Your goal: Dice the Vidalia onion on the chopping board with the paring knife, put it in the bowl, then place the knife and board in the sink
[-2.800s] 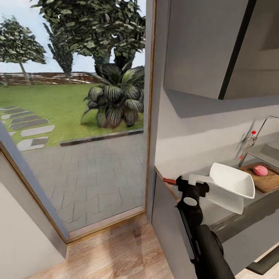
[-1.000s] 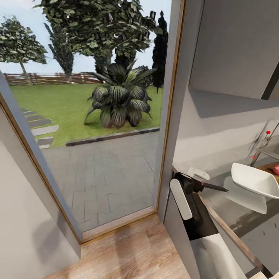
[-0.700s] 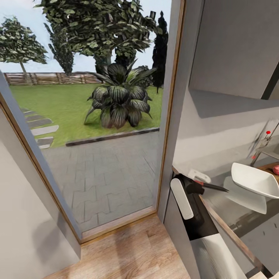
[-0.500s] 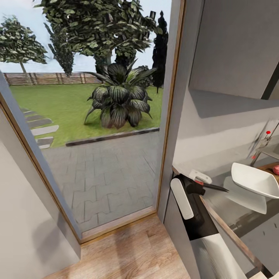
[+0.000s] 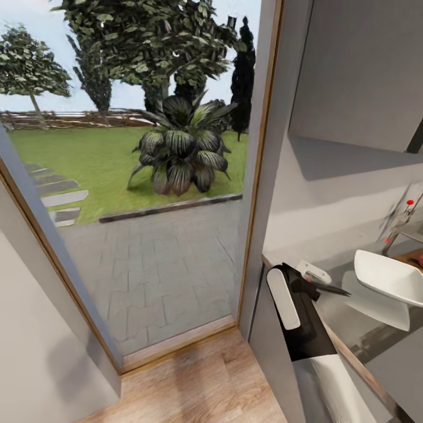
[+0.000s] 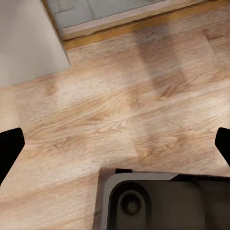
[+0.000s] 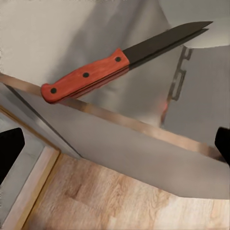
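— What do our fingers hold?

— Our right gripper [image 5: 310, 281] has its jaws spread wide, the paring knife [image 7: 120, 64] lying free on the countertop [image 5: 346, 329] edge. The left gripper [image 6: 115, 148] hangs open over wooden floor [image 6: 120, 105].

— Changes?

— Our view shifted slightly; the knife stayed left of the bowl [image 5: 392, 278].

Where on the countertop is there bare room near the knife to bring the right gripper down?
The bare grey countertop lies behind the paring knife, toward the wall. Another bare strip runs between the knife and the counter's front edge. It gets crowded toward the blade tip, where the bowl sits close.
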`<state>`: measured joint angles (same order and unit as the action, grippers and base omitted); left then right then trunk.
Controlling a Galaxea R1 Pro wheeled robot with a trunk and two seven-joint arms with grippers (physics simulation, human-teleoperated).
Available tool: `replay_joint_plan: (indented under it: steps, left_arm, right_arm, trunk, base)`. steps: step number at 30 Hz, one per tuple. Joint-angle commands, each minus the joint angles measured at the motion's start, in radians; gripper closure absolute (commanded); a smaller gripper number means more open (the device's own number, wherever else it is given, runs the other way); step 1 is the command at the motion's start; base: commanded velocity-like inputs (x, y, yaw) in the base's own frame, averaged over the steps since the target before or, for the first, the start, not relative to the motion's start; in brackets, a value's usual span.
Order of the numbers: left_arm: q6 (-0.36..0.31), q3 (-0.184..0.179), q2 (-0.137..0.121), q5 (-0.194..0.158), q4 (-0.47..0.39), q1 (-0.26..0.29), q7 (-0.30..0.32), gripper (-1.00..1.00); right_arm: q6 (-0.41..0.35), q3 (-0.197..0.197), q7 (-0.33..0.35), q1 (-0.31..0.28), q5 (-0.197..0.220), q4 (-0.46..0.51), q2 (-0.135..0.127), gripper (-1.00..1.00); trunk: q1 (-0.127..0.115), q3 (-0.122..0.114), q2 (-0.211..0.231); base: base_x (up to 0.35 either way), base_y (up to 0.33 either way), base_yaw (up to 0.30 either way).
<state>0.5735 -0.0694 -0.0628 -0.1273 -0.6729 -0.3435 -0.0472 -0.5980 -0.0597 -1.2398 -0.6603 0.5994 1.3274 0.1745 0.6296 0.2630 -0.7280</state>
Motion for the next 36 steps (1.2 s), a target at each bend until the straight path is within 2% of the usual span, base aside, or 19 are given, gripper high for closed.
replay_joint_plan:
  steps: [1,21,28,33,36]
  left_arm:
    - [0.002,-0.007,-0.002,-0.009,-0.001,0.0,-0.005,-1.0]
    - [0.002,-0.007,-0.002,-0.009,0.002,0.0,-0.005,-1.0]
    - [0.0,-0.007,-0.002,-0.009,0.008,0.0,-0.005,-1.0]
    - [0.0,-0.007,-0.002,-0.009,0.01,0.0,-0.005,-1.0]
    - [0.0,-0.007,-0.002,-0.009,0.01,0.0,-0.005,-1.0]
  right_arm:
    - [-0.009,0.001,-0.007,-0.001,0.005,0.001,0.0,-1.0]
    - [-0.009,0.007,-0.008,-0.001,0.003,0.001,0.0,-1.0]
    - [-0.009,0.007,-0.043,-0.001,0.002,0.001,0.0,-1.0]
    - [-0.009,0.006,-0.109,-0.001,0.003,0.001,0.0,-1.0]
    - [-0.008,0.006,-0.122,-0.001,0.003,0.001,0.0,-1.0]
  trunk:
    - [0.001,0.001,-0.001]
    - [0.001,0.001,-0.001]
    - [0.001,0.001,-0.001]
    - [0.001,0.001,-0.001]
    - [0.001,0.001,-0.001]
  base:
    - [0.15,0.0,0.0]
    - [0.02,0.0,0.0]
    - [0.167,0.0,0.0]
    - [0.085,0.0,0.0]
    - [0.019,0.0,0.0]
